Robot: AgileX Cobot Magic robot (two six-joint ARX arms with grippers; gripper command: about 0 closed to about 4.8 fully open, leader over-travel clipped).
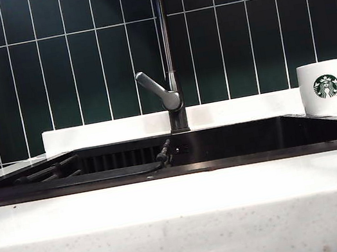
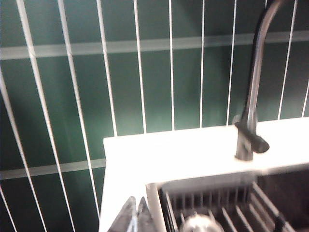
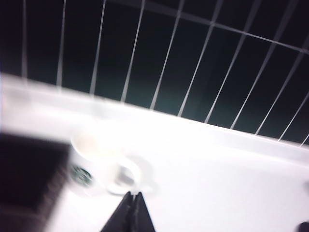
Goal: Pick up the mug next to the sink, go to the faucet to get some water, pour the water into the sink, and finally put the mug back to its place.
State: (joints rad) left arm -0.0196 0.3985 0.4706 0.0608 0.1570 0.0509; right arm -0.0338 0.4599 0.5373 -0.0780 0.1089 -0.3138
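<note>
The right pincer (image 3: pixel 131 205) is clenched with nothing between its tips, hanging above the white surface (image 3: pixel 217 183). Just beyond its tips stands the mug (image 3: pixel 94 164), upright, handle turned toward the pincer, close beside the sink (image 3: pixel 24 169). The left pincer (image 2: pixel 136 215) is also clenched and empty, over the surface's corner just beside the sink's rim (image 2: pixel 159 193). The faucet (image 2: pixel 251 121) rises well apart from it, behind the basin, against dark tiles (image 2: pixel 145 87).
</note>
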